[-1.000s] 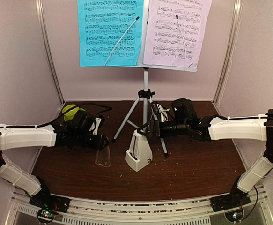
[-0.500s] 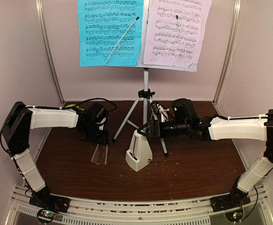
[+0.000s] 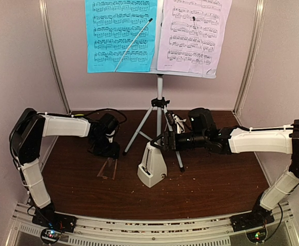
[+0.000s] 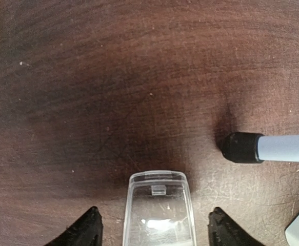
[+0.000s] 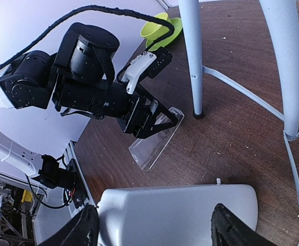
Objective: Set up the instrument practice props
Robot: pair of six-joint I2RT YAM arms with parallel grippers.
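The white music stand (image 3: 160, 102) stands at the back on its silver tripod, holding a cyan page (image 3: 119, 36) and a lilac page (image 3: 193, 33). The cream metronome (image 3: 152, 171) stands upright in front of the tripod with its front uncovered. Its clear cover (image 4: 159, 210) lies flat on the table (image 3: 216, 184), left of the metronome. My left gripper (image 4: 154, 225) is open, with a fingertip on either side of the cover and clear of it. My right gripper (image 5: 154, 228) is open and straddles the metronome's top (image 5: 180, 210).
A lime-green bowl and saucer (image 5: 159, 28) sit at the far left corner behind the left arm. One tripod foot (image 4: 239, 147) rests just right of the cover. Pale walls close the table on three sides.
The left arm has drawn back, laid the clear cover flat on the table and opened its jaws off it. The right gripper's jaws have widened a little around the metronome.
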